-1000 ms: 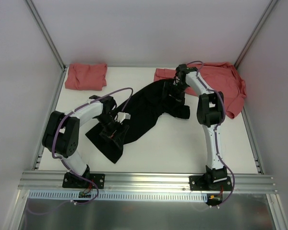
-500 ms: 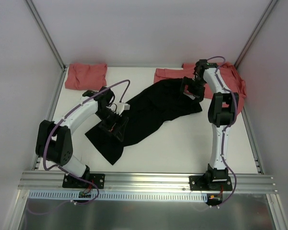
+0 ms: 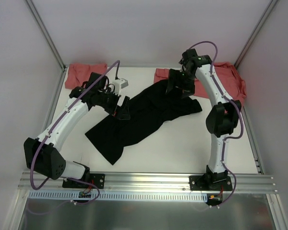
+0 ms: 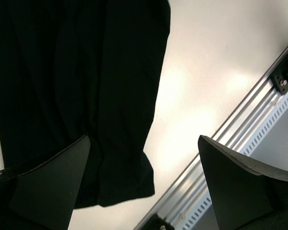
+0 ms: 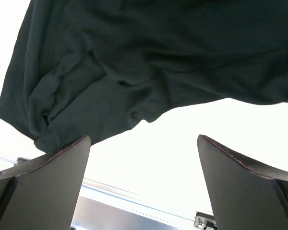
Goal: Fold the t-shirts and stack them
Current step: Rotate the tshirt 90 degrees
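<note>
The black t-shirt (image 3: 144, 117) lies crumpled in a diagonal strip across the table's middle; its chest mark is hidden. My left gripper (image 3: 121, 109) hovers open and empty above the shirt's left part; the left wrist view (image 4: 144, 191) shows the shirt (image 4: 77, 86) below, with its lower hem between my fingers. My right gripper (image 3: 178, 87) hovers open and empty above the shirt's far right end; the right wrist view (image 5: 144, 187) shows the shirt (image 5: 149, 62) below. One salmon-red t-shirt (image 3: 86, 75) lies folded at the back left. Another (image 3: 228, 84) lies loose at the back right.
The aluminium front rail (image 3: 149, 182) runs along the near edge and shows in the left wrist view (image 4: 249, 110). White walls with metal posts (image 3: 45, 33) enclose the back and sides. Bare white table (image 3: 182, 143) lies in front of the black shirt.
My right gripper rose from the black shirt's bunched end, which now lies spread to the right. My left gripper rose and moved toward the back.
</note>
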You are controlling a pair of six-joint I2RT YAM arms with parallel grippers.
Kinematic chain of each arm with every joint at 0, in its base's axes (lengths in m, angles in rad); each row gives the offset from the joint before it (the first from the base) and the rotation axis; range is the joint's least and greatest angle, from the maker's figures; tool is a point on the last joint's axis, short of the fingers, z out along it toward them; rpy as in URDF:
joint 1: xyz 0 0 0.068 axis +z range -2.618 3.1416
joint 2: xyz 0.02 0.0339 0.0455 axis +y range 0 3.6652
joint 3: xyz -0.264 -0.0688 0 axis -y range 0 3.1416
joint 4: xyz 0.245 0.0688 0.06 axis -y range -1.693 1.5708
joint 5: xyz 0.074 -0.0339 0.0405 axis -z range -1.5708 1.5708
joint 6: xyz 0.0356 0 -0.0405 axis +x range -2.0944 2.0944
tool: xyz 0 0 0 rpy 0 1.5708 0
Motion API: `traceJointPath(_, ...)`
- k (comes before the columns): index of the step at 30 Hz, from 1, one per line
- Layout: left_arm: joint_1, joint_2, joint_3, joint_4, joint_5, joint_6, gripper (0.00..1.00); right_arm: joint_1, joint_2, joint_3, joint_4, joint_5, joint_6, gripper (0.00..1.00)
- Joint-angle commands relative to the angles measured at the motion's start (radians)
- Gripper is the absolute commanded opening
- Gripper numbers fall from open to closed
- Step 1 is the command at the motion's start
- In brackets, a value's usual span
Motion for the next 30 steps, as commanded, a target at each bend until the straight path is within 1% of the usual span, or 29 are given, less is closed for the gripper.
traceJointPath(1,0.001,-0.073,0.038,0.116,0.065,-0.043,0.99,0.010,0.060,0.025,-0.001,-0.048,0.008,0.99)
traceJointPath(2,0.001,-0.099,0.029,0.148,0.082,-0.044,0.99,0.017,0.119,0.063,0.011,-0.094,0.011,0.99)
traceJointPath(4,0.001,-0.130,0.006,0.186,0.106,-0.038,0.99,0.023,0.174,0.100,0.063,-0.136,0.035,0.99)
traceJointPath(5,0.001,-0.157,-0.018,0.220,0.108,-0.041,0.99,0.026,0.228,0.132,0.085,-0.160,0.046,1.00)
traceJointPath(9,0.001,-0.200,-0.052,0.240,0.134,-0.053,0.99,0.023,0.349,0.224,0.189,-0.211,0.080,0.99)
traceJointPath(11,-0.001,-0.223,-0.075,0.248,0.154,-0.052,0.99,0.019,0.372,0.227,0.250,-0.257,0.112,1.00)
traceJointPath(12,-0.001,-0.234,-0.084,0.267,0.156,-0.055,0.99,0.019,0.388,0.226,0.313,-0.268,0.124,0.99)
traceJointPath(14,-0.001,-0.255,-0.110,0.284,0.159,-0.052,0.99,0.016,0.400,0.229,0.365,-0.289,0.155,1.00)
traceJointPath(18,-0.001,-0.254,-0.112,0.288,0.153,-0.046,0.99,0.016,0.406,0.217,0.502,-0.294,0.199,0.99)
traceJointPath(24,-0.001,-0.206,-0.087,0.260,0.151,-0.043,0.99,0.008,0.457,0.238,0.531,-0.334,0.282,1.00)
traceJointPath(30,-0.001,-0.131,-0.025,0.251,0.148,-0.037,0.99,0.054,0.518,0.227,0.517,-0.404,0.288,0.99)
